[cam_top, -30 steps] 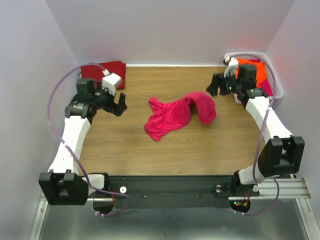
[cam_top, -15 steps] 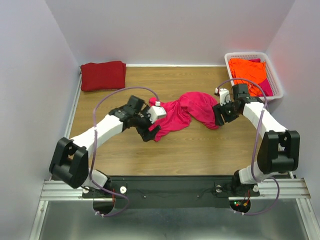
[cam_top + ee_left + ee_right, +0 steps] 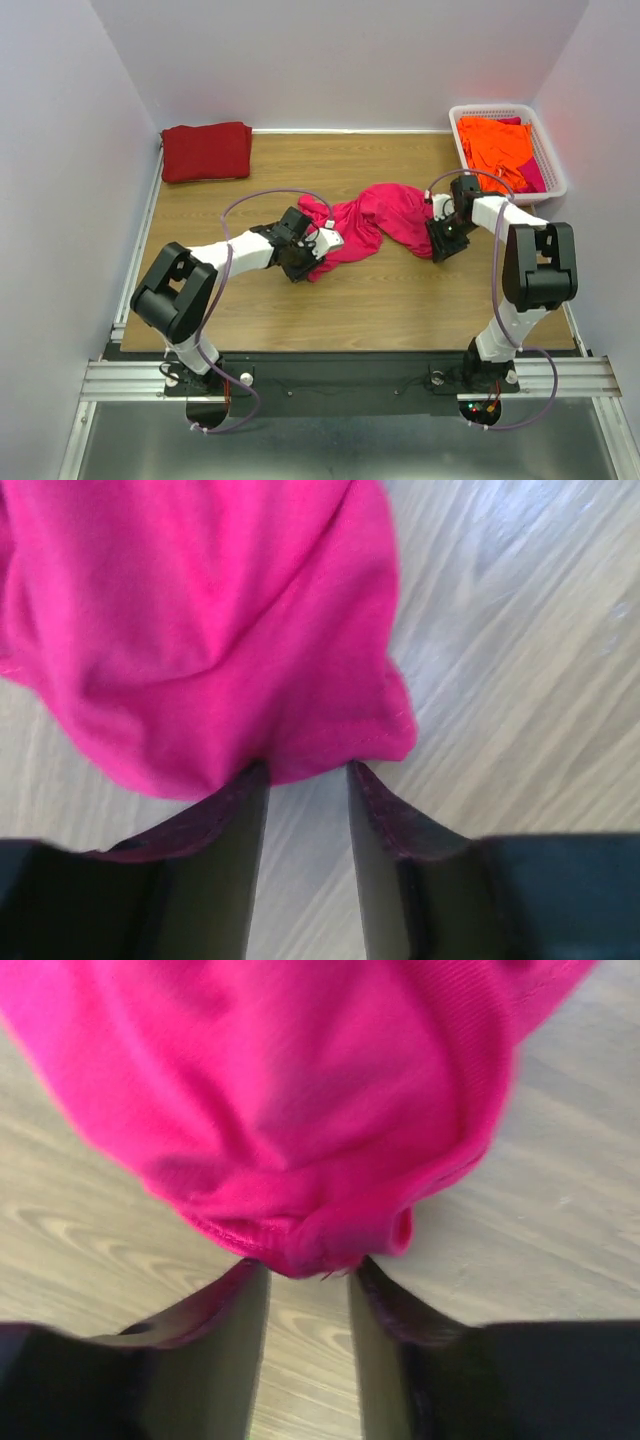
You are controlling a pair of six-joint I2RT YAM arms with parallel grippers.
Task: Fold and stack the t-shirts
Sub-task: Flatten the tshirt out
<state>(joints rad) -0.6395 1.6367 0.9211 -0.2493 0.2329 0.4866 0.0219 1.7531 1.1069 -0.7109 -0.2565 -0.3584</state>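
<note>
Though crumpled, pink t-shirt (image 3: 200, 630) against fingers (image 3: 232, 880).

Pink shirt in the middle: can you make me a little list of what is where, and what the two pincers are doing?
pink shirt: crumpled, not folded, in the middle of the table
left pincer: tips at the shirt's left end, narrow gap; cannot tell if it is pinching
right pincer: tips at the shirt's right end, same doubt
dark red shirt: folded, far left corner
orange shirts: heaped in the basket, far right corner
</note>
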